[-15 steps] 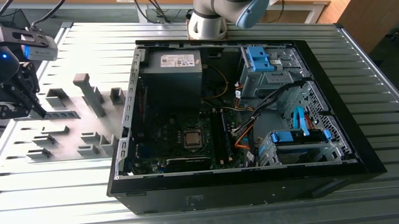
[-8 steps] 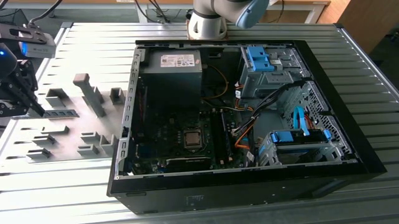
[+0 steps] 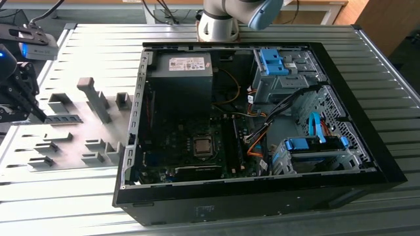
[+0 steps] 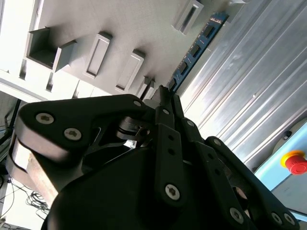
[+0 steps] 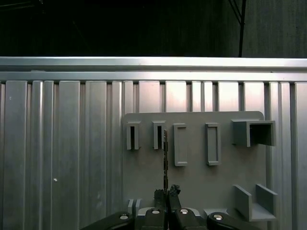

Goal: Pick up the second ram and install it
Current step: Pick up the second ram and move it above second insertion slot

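The gripper (image 4: 163, 92) is clamped narrow on one end of the ram (image 4: 196, 49), holding it over the holder plate (image 5: 201, 182) at the exterior view's left, well apart from the case (image 3: 262, 206). Likely light, stiff, fragile; an end grip suits it.

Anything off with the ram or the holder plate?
Nothing stands out. The gripper is shut on one end of the second ram, which runs straight out from it over the grey holder plate.
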### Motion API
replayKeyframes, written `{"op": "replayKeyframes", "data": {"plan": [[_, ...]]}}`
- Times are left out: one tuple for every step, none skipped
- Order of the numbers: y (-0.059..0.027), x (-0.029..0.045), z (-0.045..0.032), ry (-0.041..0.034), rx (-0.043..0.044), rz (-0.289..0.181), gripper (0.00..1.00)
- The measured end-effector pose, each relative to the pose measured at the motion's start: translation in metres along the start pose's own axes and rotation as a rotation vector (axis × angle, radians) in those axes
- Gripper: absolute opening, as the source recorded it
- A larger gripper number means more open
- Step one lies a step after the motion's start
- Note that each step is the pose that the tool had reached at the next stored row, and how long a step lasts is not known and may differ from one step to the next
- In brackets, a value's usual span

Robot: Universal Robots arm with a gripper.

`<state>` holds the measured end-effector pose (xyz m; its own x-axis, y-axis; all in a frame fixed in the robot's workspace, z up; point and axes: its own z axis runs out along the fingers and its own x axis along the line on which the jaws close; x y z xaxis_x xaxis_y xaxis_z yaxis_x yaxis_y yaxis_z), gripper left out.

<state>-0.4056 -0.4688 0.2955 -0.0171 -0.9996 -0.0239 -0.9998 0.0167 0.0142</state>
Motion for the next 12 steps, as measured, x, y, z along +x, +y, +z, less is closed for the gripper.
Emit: {"op": "replayKeyframes", "data": {"plan": [[0.0,0.0,-0.0006,-0.0002,0.0003,0.0,0.14],[0.0,-0.0001,-0.0012,-0.0004,0.0004,0.0,0.14],[0.0,-0.0001,-0.002,-0.0003,0.0004,0.0,0.14],[0.0,-0.0001,-0.0028,-0.0003,0.0004,0.0,0.14],[0.0,-0.0001,-0.0034,-0.0003,0.0003,0.0,0.14],[0.0,-0.0001,-0.004,-0.0004,0.0004,0.0,0.14],[0.0001,-0.0001,-0.0048,-0.0003,0.0004,0.0,0.14],[0.0001,-0.0002,-0.0056,-0.0003,0.0004,0.0,0.14],[0.0001,-0.0002,-0.0064,-0.0003,0.0004,0.0,0.14],[0.0001,-0.0002,-0.0074,-0.0003,0.0004,0.0,0.14],[0.0001,-0.0002,-0.0083,-0.0004,0.0004,0.0,0.14],[0.0001,-0.0002,-0.0092,-0.0003,0.0003,0.0,0.14]]}}
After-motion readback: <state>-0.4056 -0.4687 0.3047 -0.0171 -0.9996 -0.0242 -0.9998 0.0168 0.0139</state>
